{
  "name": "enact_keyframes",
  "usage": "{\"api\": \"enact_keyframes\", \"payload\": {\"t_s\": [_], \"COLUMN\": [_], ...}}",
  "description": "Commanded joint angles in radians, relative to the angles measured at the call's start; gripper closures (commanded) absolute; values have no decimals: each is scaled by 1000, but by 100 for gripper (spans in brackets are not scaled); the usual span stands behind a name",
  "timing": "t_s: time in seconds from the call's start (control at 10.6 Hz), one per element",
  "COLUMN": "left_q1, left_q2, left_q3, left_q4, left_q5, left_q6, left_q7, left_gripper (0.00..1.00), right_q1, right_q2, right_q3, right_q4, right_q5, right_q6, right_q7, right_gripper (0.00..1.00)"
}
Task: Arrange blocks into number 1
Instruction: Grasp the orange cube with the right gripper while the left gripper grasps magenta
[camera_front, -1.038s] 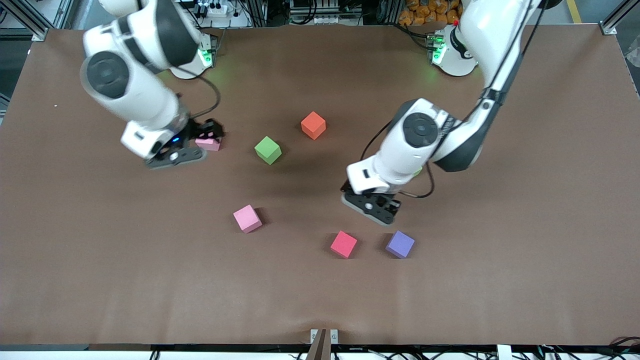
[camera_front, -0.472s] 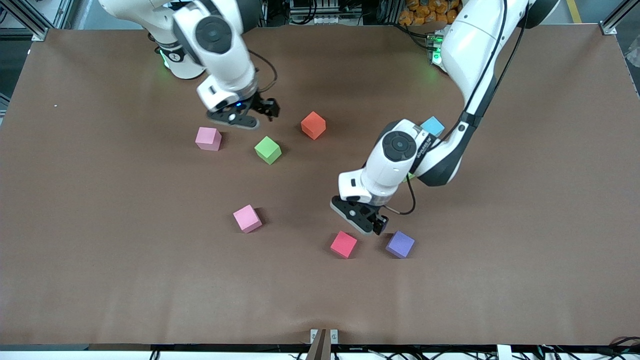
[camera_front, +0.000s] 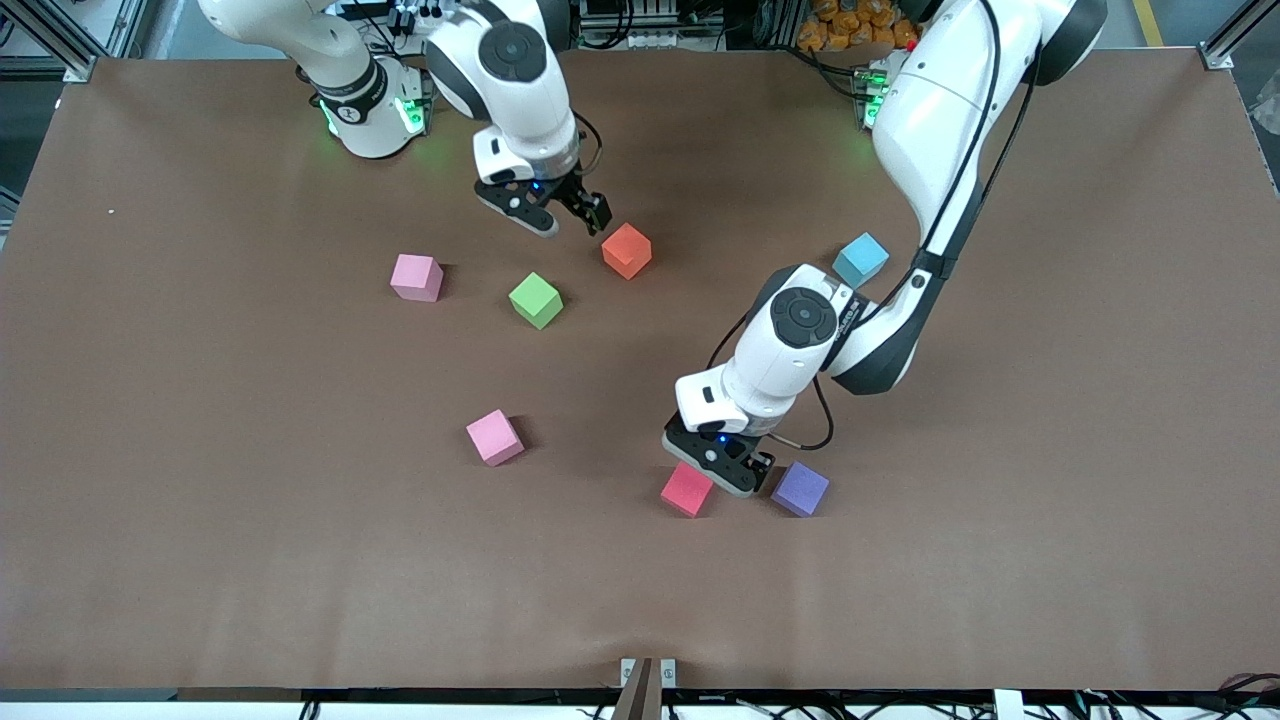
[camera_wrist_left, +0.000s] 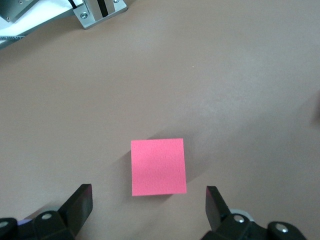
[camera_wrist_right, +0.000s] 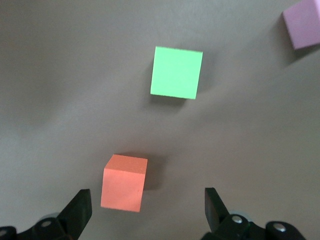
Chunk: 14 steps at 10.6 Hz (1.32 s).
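Note:
The crimson red block lies near the front camera, and my left gripper hangs open just beside and above it. In the left wrist view the red block sits just ahead of the open left gripper, not between the fingers. My right gripper is open over the table next to the orange block. The right wrist view shows the orange block near one finger of the right gripper, with a green block farther off. That green block and the bright pink block lie free. The second green block is hidden.
A purple cube sits close to the left gripper, toward the left arm's end. A light blue cube lies by the left arm's elbow. A paler pink cube stands toward the right arm's end and also shows as a pink cube in the right wrist view.
My right gripper left the paler pink cube and swung across to the orange block. My left gripper came down toward the red block, uncovering the light blue cube.

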Motion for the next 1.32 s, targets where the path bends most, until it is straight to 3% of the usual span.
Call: {"api": "enact_keyframes", "payload": {"t_s": [0.0,0.28,0.66,1.23], "left_q1": [-37,-66,-80,-135], "left_q2": [68,117,144,184], "left_q3": [42,74,87,139], "left_q4": [54,96,100,128], "left_q5": [-27,-32,-32,-33], "left_q6": [81,110,119,145], "left_q7": [-25,-33,-27,-39], "left_gripper": [0,0,0,0], "right_q1": [16,40,92,120], "right_q2": [115,227,310,353], "right_q3": [-3,-3,-5,-5], "right_q4": [28,111,122,117], "right_q5": [15,16,-5,-27], "right_q6": [111,123,207,261], "right_q7": [93,170,153,156], "right_gripper": [0,0,0,0]}}
